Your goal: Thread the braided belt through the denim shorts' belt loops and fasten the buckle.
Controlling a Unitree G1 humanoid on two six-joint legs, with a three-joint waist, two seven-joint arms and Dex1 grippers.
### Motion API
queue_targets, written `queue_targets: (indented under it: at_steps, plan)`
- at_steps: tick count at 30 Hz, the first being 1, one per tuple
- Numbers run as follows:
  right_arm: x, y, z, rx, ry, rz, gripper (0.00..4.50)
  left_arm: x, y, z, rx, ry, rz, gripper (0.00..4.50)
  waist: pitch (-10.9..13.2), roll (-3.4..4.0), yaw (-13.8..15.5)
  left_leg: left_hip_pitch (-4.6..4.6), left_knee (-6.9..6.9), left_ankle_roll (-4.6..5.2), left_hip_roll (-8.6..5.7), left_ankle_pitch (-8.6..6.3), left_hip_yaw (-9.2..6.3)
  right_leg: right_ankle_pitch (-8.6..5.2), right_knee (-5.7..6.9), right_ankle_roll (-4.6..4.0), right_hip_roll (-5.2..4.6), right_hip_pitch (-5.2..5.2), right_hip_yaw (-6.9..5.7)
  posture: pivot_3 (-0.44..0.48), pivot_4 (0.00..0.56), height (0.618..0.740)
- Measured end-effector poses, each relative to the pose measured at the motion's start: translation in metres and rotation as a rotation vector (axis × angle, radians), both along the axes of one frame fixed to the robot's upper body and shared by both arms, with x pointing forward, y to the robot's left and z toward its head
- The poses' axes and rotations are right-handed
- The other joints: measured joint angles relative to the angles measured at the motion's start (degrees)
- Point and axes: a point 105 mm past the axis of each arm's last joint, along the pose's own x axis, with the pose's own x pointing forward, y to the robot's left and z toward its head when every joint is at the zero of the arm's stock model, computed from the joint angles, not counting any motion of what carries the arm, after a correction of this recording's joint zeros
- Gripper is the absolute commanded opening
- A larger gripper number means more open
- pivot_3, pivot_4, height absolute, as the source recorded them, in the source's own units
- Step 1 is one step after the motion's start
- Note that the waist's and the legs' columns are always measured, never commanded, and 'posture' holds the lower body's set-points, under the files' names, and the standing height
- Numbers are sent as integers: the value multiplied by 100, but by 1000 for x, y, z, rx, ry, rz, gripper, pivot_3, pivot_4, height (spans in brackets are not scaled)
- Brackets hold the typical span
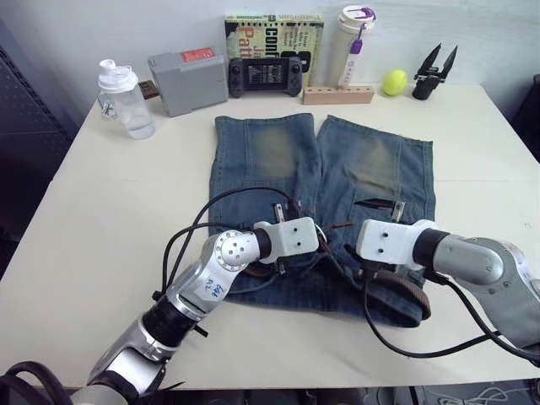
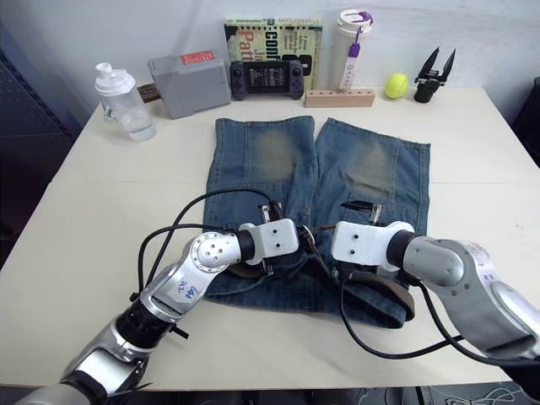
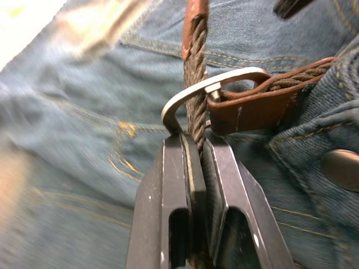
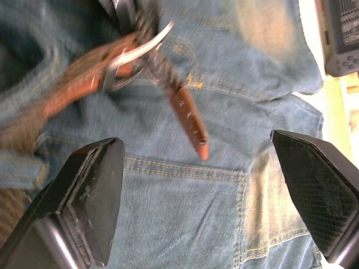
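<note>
Braided belt passes through buckle at the waistband of denim shorts. My left gripper is clamped on the strap; right gripper hangs spread wide. Fastening step. Next, I judge: draw the tip through, seat the prong.

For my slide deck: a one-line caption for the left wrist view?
Left gripper shut on the braided belt just below the buckle, over the denim shorts.
</note>
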Motion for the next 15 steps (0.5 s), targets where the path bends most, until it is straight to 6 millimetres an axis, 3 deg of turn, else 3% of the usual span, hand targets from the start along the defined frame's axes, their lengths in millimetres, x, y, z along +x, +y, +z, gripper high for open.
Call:
queue_targets:
  at_steps: [2, 3, 5, 9, 10, 12, 13, 15]
  plan:
    - [4, -1, -2, -20, -19, 14, 4448, 2, 1, -1, 26, -34, -3, 0, 0, 0, 1, 0, 0, 0, 2, 0, 1, 0, 1, 0, 1, -1, -1, 0, 150, 731]
    - [5, 0, -3, -25, -26, 23, 4216, 2, 0, -1, 34, -52, -7, 0, 0, 0, 0, 0, 1, 0, 2, 0, 2, 0, 0, 0, 1, 0, -1, 0, 150, 731]
    - [7, 2, -8, -28, -19, 39, 3624, 2, 0, 0, 45, -81, -16, 0, 0, 0, 3, 0, 2, 0, 2, 0, 3, 0, 1, 0, 0, 0, -1, 0, 150, 731]
    - [12, 9, -8, -11, -33, 53, 1896, 2, -1, 1, 55, -102, -22, 0, 0, 0, 5, 0, 2, 0, 2, 0, 2, 0, 2, 0, 0, -1, -2, 0, 150, 731]
    - [14, 12, -6, -4, -42, 59, 1267, 2, -1, 1, 55, -104, -24, 0, 0, 0, 6, 0, 3, 0, 2, 0, 3, 0, 3, 0, 0, -1, -2, 0, 150, 731]
    - [14, 14, -6, 1, -45, 66, 735, 2, -2, 1, 56, -107, -27, 0, 0, 0, 11, -1, 3, 0, 2, 0, 1, 0, 3, 0, -1, 0, -4, 0, 150, 731]
    - [15, 15, -8, -1, -40, 66, 188, 3, -1, 1, 58, -108, -22, 0, 0, 0, 10, -1, 4, 0, 2, 0, 2, 0, 3, 0, -1, 0, -3, 0, 150, 731]
    - [15, 16, -10, -2, -33, 65, 38, 4, 0, 0, 61, -108, -17, 0, 0, 0, 7, 0, 4, 0, 2, 0, 3, 0, 3, 0, -1, 0, -3, 0, 150, 731]
